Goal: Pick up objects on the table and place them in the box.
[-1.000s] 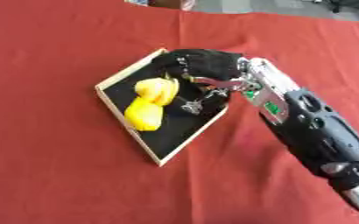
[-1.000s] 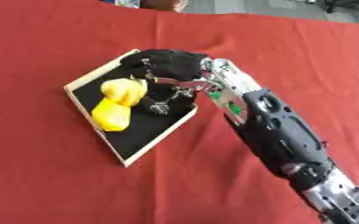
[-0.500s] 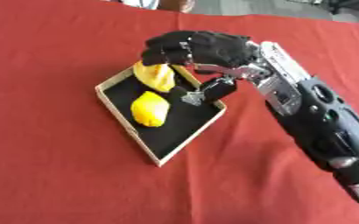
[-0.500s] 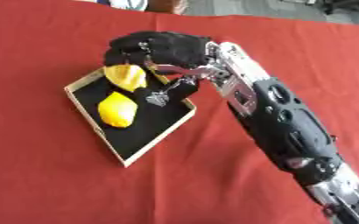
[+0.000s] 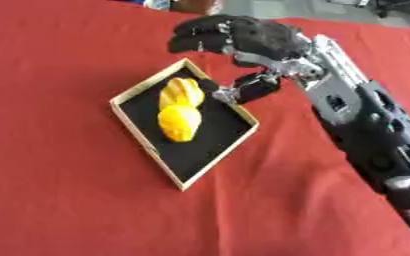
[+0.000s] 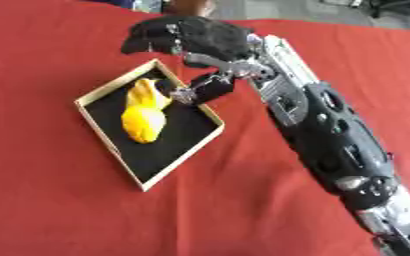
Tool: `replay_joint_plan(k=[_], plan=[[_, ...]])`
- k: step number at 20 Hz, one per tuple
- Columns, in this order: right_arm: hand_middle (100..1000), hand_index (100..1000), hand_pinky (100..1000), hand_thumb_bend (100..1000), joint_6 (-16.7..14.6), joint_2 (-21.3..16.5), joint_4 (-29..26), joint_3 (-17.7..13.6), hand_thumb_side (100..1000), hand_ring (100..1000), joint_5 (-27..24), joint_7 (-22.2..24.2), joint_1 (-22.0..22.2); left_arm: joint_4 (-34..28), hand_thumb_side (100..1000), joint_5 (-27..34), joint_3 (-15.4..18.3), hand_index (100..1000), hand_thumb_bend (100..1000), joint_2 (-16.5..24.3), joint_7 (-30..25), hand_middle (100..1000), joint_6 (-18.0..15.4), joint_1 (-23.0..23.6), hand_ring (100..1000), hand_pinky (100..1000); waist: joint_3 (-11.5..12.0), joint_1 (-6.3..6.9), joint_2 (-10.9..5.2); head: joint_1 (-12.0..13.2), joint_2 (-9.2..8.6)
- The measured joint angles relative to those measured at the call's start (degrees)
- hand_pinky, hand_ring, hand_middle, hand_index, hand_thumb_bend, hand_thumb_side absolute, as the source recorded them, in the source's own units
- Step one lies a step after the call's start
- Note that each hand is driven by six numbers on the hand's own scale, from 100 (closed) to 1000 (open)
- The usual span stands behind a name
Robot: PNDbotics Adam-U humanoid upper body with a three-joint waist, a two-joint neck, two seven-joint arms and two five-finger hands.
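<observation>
1. The box (image 5: pixel 145 142), a shallow wooden-rimmed tray with a black floor, lies askew on the red tablecloth (image 5: pixel 60 200), left of the robot's arm.
2. Inside it, two yellow things lie touching: a lemon-shaped fruit (image 5: pixel 180 123) nearer the viewer and a ridged, paler yellow piece (image 5: pixel 181 91) towards the far corner, which may be a small banana bunch or a starfruit; I cannot tell which.
3. Handling, as a judgement: both look light and rounded with smooth skin, likely to roll or slip, and stiff enough to take across the widest part with the fingers on one side and the thumb opposite. The ridged piece offers grooves for the fingers.
4. The right hand (image 5: pixel 243 40) hovers above the far corner of the box, just beyond and to the right of the ridged piece, and touches neither fruit.
5. Its fingers are stretched out and grasp nothing; its thumb (image 5: pixel 248 89) hangs over the right rim of the box.
6. No left hand shows.
</observation>
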Motion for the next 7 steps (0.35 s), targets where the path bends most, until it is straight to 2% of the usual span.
replay_joint_plan(k=[7], plan=[[811, 871, 882, 100, 5.1, -4.7, -6.1, -5.3, 100, 892, -6.2, -5.9, 2.8, 0.0, 704, -0.1, 0.0, 889, 100, 0.0, 0.3, 808, 0.0, 0.1, 702, 863, -0.4, 0.23, -0.2, 0.8, 0.23]])
